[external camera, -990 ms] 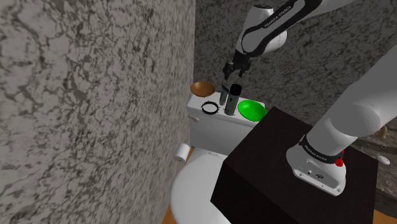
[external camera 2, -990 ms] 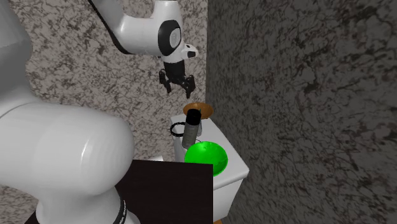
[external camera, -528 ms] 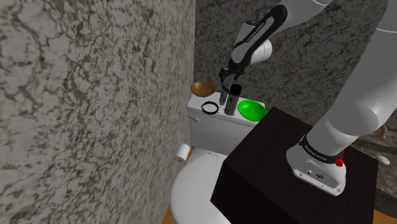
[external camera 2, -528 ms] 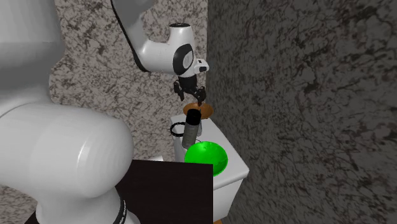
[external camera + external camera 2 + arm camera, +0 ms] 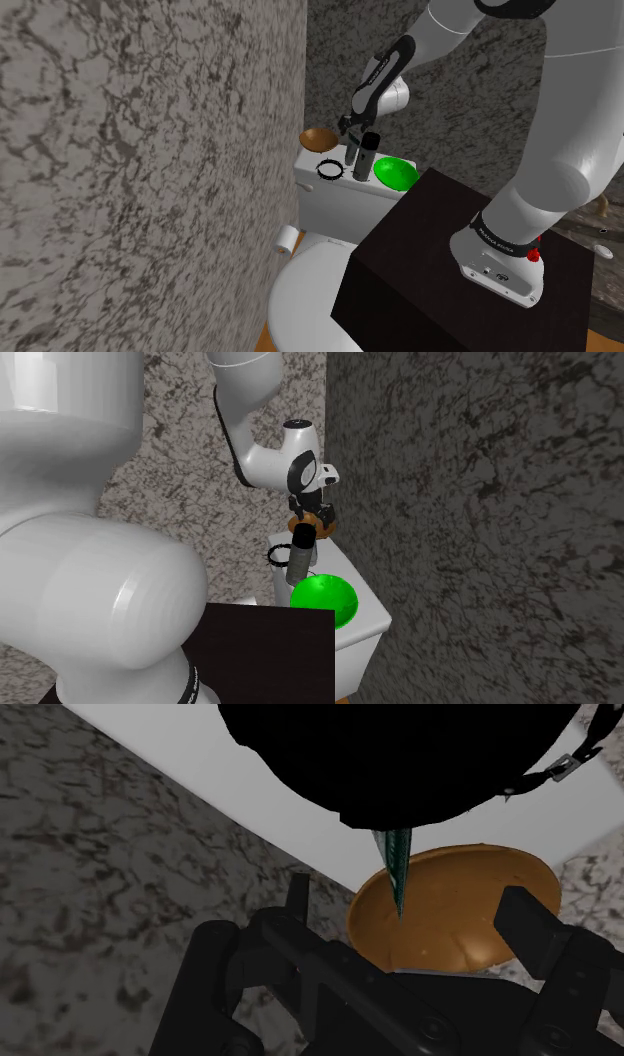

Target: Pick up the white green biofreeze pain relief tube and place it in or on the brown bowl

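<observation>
Near the brown bowl [image 5: 318,137], on the same white toilet tank lid [image 5: 332,188], the dark, black-capped tube [image 5: 367,156] stands upright, and the gripper [image 5: 350,125] hovers by its top towards the bowl, fingers apart and clasping nothing.

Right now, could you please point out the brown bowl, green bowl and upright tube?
brown bowl [image 5: 317,137], shoulder view, inner surface
green bowl [image 5: 323,598], second exterior view, inside
upright tube [image 5: 300,564], second exterior view, grey body

Mottled grey walls [image 5: 150,180] meet in a corner behind a white toilet [image 5: 305,290].
</observation>
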